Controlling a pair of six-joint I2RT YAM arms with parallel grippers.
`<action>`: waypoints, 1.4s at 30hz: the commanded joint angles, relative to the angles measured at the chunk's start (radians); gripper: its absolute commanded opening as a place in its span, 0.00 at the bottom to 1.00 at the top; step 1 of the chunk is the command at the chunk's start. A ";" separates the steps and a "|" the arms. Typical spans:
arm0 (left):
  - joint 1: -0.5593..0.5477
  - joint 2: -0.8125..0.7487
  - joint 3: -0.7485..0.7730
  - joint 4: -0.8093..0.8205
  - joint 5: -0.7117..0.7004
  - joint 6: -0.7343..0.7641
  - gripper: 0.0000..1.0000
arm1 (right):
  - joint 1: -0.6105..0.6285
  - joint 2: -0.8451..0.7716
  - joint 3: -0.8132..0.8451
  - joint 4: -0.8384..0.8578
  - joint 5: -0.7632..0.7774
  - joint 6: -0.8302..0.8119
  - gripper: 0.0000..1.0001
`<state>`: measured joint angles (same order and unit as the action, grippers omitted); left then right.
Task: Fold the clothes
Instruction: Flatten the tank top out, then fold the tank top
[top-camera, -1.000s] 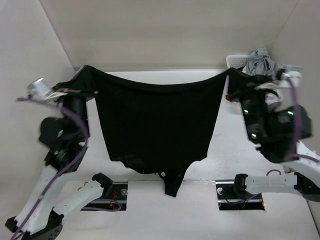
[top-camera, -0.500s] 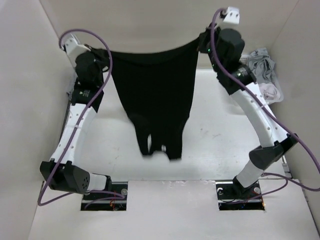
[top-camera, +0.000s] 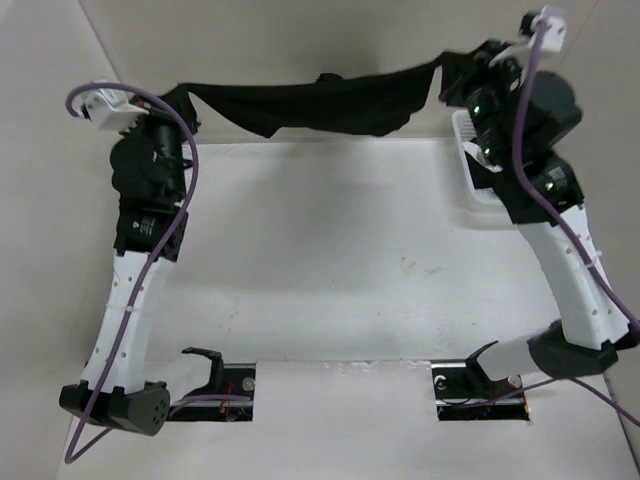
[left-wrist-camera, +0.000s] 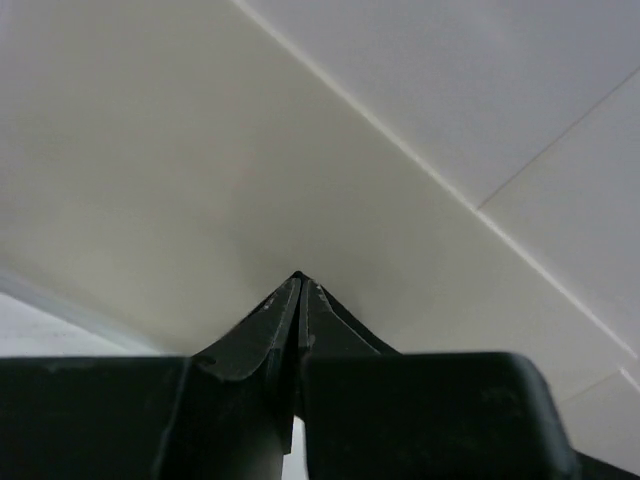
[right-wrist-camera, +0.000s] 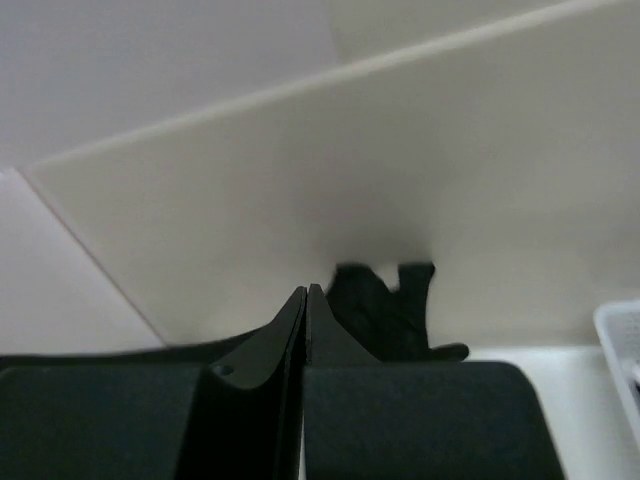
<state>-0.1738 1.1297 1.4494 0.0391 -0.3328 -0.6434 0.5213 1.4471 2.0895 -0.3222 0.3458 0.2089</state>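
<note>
The clothes (top-camera: 320, 102), one plain black garment, stretch in a sagging band across the back wall, well above the table. My left gripper (top-camera: 186, 98) is shut on their left end and my right gripper (top-camera: 446, 76) on their right end. In the left wrist view the left gripper (left-wrist-camera: 299, 280) points at the bare wall with its jaws pressed together; little cloth shows there. The right wrist view has the right gripper (right-wrist-camera: 307, 292) equally shut, with a bunch of the clothes (right-wrist-camera: 385, 310) just behind its tips.
A white basket (top-camera: 474, 172) stands at the back right, mostly hidden by my right arm. White walls close in the back and both sides. Two recessed mounts (top-camera: 226, 384) (top-camera: 480, 392) sit at the table's near edge.
Half a second ago the garment hung down long between the grippers. Now it is swung up and back into a flat band by the wall, and the grippers stand wider apart.
</note>
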 joint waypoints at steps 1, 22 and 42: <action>-0.057 -0.105 -0.192 0.025 -0.034 -0.021 0.00 | 0.042 -0.132 -0.344 0.095 0.060 0.015 0.00; -0.290 -0.930 -0.880 -0.802 -0.175 -0.351 0.01 | 0.703 -0.987 -1.678 -0.126 0.165 0.819 0.00; -0.014 0.213 -0.451 0.119 -0.141 -0.176 0.00 | -0.120 -0.018 -0.984 0.322 -0.278 0.362 0.00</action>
<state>-0.2226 1.2415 0.8917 -0.0166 -0.5114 -0.8394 0.4427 1.3319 0.9771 -0.1074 0.1551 0.6304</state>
